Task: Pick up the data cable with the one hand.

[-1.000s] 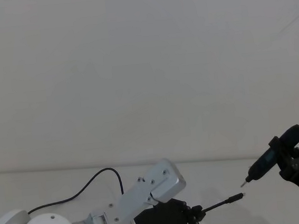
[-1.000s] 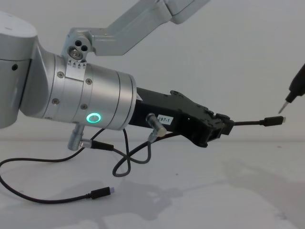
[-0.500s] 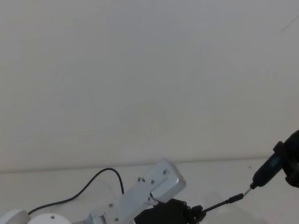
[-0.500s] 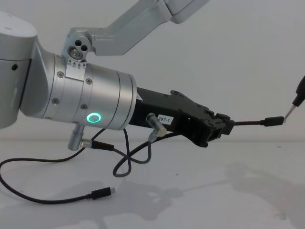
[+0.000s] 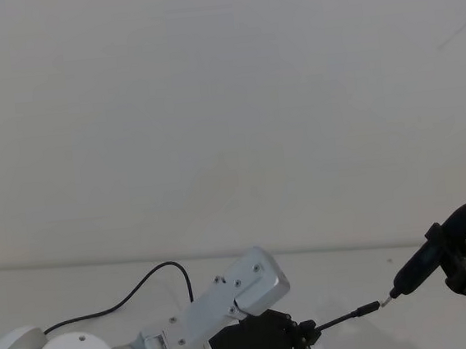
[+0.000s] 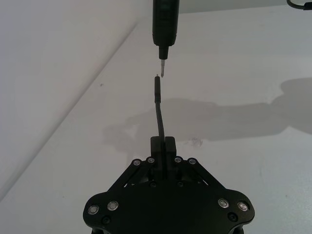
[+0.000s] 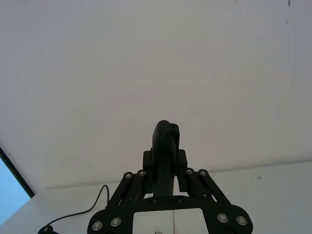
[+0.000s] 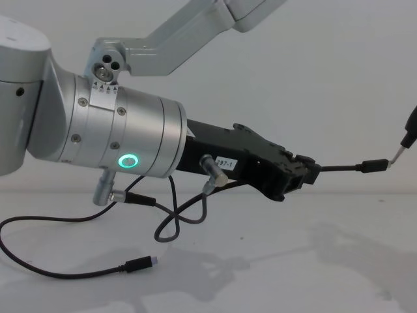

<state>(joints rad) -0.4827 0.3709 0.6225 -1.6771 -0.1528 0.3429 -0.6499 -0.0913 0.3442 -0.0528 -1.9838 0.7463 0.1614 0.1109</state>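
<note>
My left gripper (image 8: 306,175) is clenched on the data cable (image 8: 339,168), up in the air above the white desk (image 8: 273,261). In the left wrist view my two black fingers (image 6: 156,146) pinch the cord tight, and a short bit of it sticks straight out past them. That bit ends in a small black plug with a silver tip. In the chest view the plug points to my right, away from my left gripper. The rest of the data cable runs back behind my left arm and lies on the desk in a long curve. Its other plug rests flat on the desk, low down under my big silver wrist (image 8: 117,137), where a green ring light (image 8: 128,161) glows. A short looped wire (image 8: 179,218) with a silver elbow piece hangs from that wrist, and it is not the data cable. My right gripper (image 7: 165,161) is on my right side, also above the desk, and it is clenched around a slim dark tool (image 5: 419,262). The tool's thin pointed tip comes right up to the silver end of the plug I hold. From the pictures I cannot tell if the tip touches the plug or stops just beside it. Behind it all is a plain white wall (image 5: 226,101).
</note>
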